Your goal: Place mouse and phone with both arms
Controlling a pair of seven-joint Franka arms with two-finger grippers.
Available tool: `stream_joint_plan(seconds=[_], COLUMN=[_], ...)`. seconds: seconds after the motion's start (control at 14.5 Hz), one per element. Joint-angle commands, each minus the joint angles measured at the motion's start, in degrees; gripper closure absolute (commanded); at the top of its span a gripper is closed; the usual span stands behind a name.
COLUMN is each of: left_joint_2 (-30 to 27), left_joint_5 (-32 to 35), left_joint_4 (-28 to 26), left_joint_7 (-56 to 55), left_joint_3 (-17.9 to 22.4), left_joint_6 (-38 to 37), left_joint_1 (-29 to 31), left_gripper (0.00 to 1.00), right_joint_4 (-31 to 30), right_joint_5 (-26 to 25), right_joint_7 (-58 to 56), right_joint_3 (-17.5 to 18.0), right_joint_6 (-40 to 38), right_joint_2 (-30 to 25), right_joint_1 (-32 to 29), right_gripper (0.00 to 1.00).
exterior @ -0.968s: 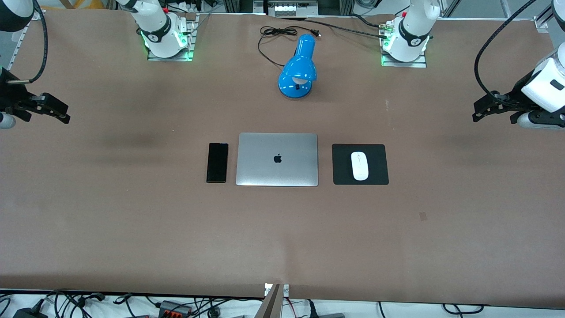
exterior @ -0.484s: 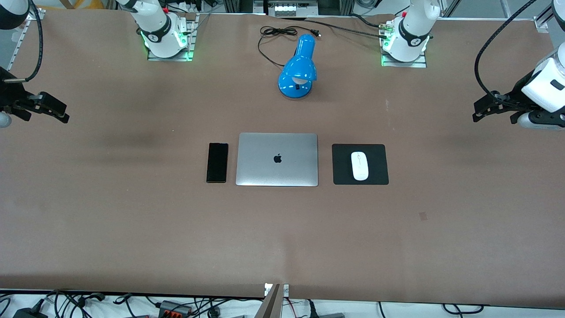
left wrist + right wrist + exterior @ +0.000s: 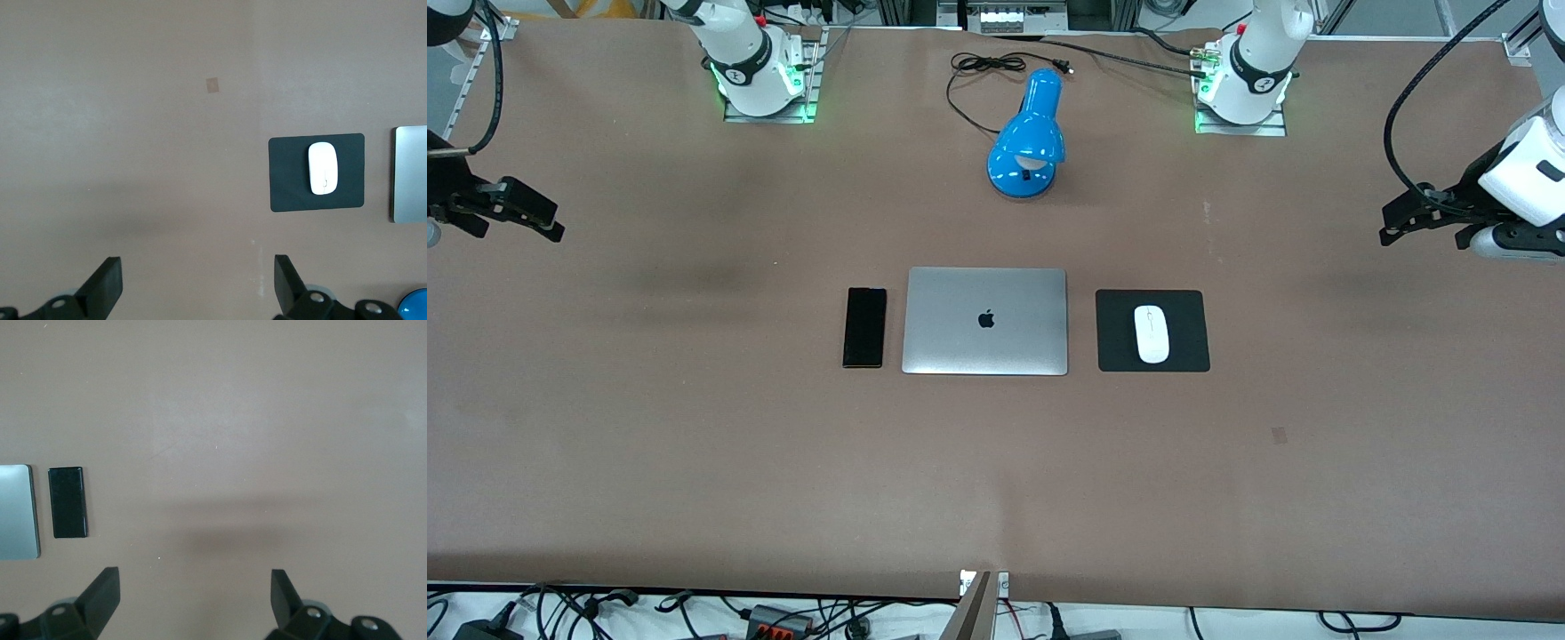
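Hovering apart at the table ends: left gripper (image 3: 1392, 227) and right gripper (image 3: 551, 224), fingers released, empty. Keeping clear of mouse (image 3: 1152, 333) and phone (image 3: 864, 326), both looking placed.

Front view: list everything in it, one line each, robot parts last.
laptop: one, silver, closed, mid-table.
phone: one, black, flat beside the laptop, toward the right arm's end.
mouse pad: one, black, beside the laptop, toward the left arm's end.
mouse: one, white, on the mouse pad.
desk lamp: one, blue, farther from the camera than the laptop, black cord trailing.
table: one, brown.
left end effector: one, black, open, over the table's left-arm end.
right end effector: one, black, open, over the right-arm end.
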Motion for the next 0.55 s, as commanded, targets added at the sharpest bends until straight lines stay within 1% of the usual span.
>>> stream_joint_plan(seconds=[0.0,0.07,0.28,0.48], left_joint_2=[-0.34,-0.34,1.68,1.95], left_joint_5=[-0.05,0.04,0.04,0.04], left_joint_4=[-0.11,0.32,4.01,4.19], left_joint_7=[1.12,1.12,1.03,1.03], left_joint_3=[-0.35,-0.35,-0.44,-0.35], left_joint_6=[-0.6,-0.6,-3.41,-3.68], left_joint_1=[0.58,0.58,0.58,0.58], left_gripper=[0.0,0.0,0.0,0.0], right_joint_4=[0.18,0.09,0.01,-0.35], right_joint_5=[0.08,0.08,0.08,0.08], right_joint_7=[-1.35,-1.36,-1.36,-1.44], right_joint_3=[0.62,0.62,0.62,0.71], right_joint_6=[-0.96,-1.05,-1.14,-1.14], right_joint_2=[-0.78,-1.04,-1.22,-1.57], right_joint_1=[-0.26,-0.26,-0.26,-0.26], right_gripper=[0.0,0.0,0.0,0.0])
